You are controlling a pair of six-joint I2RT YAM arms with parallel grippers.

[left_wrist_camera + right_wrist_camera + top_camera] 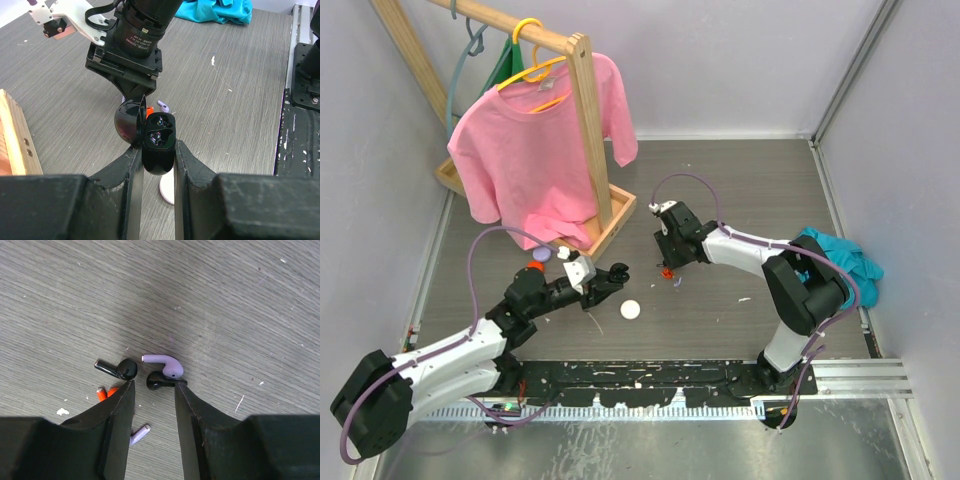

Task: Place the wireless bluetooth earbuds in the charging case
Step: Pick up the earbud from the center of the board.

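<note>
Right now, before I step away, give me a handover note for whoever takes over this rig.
Left hand: shut on the black charging case, lid open.
Right hand: open, low over the table, a black earbud at its fingertips.
Beside it on the table: purple earbud, second black earbud, orange earbud.
Done: case gripped and opened.
Left: grasp an earbud, seat it in the case.

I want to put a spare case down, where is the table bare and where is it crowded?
Bare table lies beyond the right arm, between the wooden rack and the teal cloth, and nearer, between the white case and that arm's base. Crowded: the centre, where the earbuds lie by the right pincer.
</note>
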